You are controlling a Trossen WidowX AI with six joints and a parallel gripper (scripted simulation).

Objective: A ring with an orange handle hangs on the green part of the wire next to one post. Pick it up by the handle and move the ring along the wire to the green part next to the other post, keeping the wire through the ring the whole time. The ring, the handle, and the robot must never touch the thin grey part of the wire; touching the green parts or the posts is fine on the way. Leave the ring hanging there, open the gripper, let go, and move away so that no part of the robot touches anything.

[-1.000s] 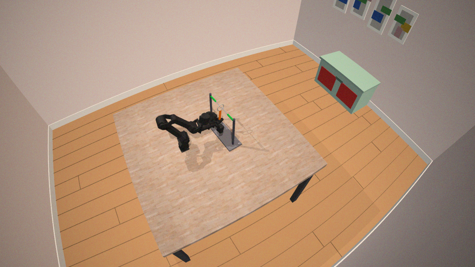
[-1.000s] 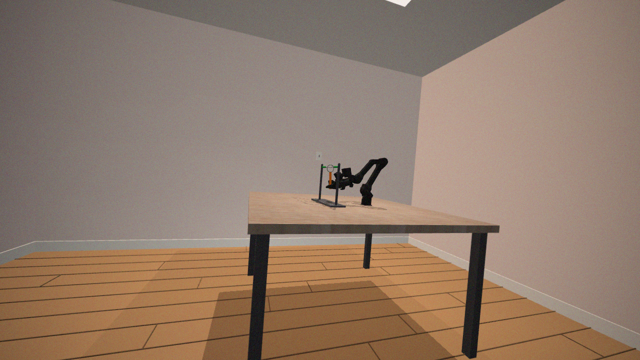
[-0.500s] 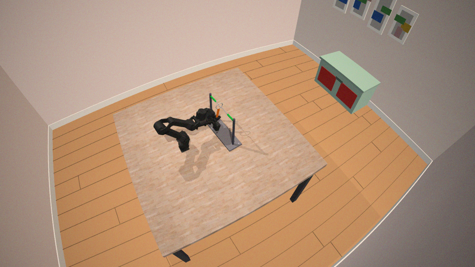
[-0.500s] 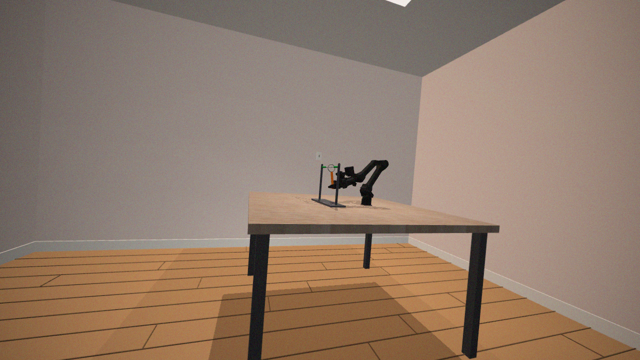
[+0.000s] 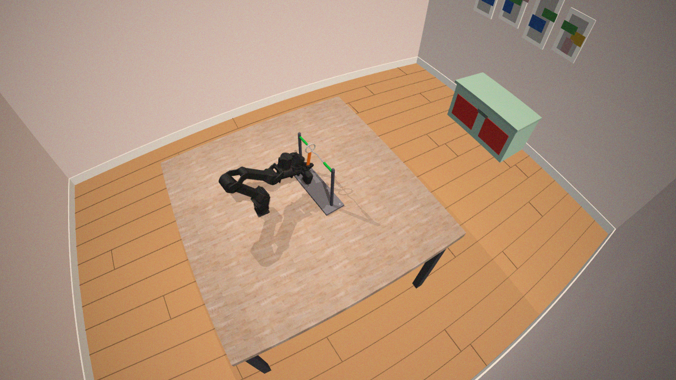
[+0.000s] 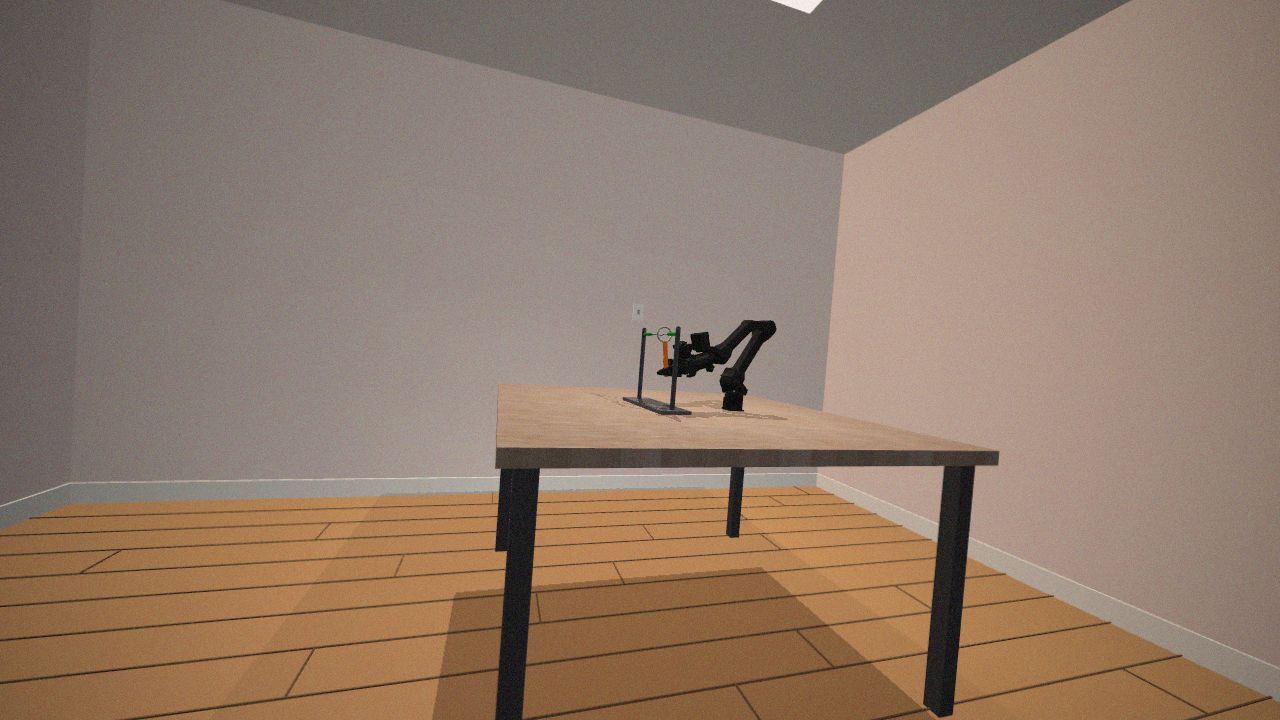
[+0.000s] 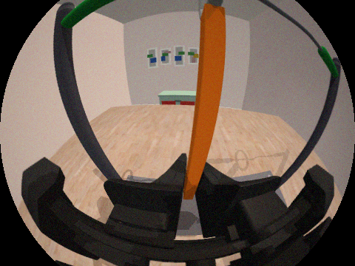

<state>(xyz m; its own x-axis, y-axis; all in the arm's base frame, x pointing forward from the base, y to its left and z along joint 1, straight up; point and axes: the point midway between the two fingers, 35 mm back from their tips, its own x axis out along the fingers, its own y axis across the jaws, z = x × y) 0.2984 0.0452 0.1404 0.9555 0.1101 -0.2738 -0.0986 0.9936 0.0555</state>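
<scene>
The ring (image 5: 315,147) (image 6: 664,327) is around the wire near the inner end of the green part (image 5: 303,140) (image 7: 89,10) by the left post of the wrist view (image 7: 68,85) (image 5: 299,147) (image 6: 674,376). Whether it touches the wire is too small to tell. The orange handle (image 5: 309,158) (image 6: 665,354) (image 7: 211,66) hangs down from it, nearly upright. My gripper (image 5: 309,166) (image 6: 664,369) (image 7: 188,157) is shut on the handle's lower end, below the wire. The thin grey wire (image 5: 319,156) (image 7: 296,18) leads to the other green part (image 5: 328,167) (image 7: 328,60). The ring is out of the wrist view.
The other post (image 5: 332,186) (image 6: 640,367) (image 7: 327,111) stands to the right in the wrist view. Both posts rise from a dark base plate (image 5: 326,206) (image 6: 657,406) on the wooden table (image 5: 283,307) (image 6: 760,456). A green cabinet (image 5: 500,101) stands on the floor beyond the table.
</scene>
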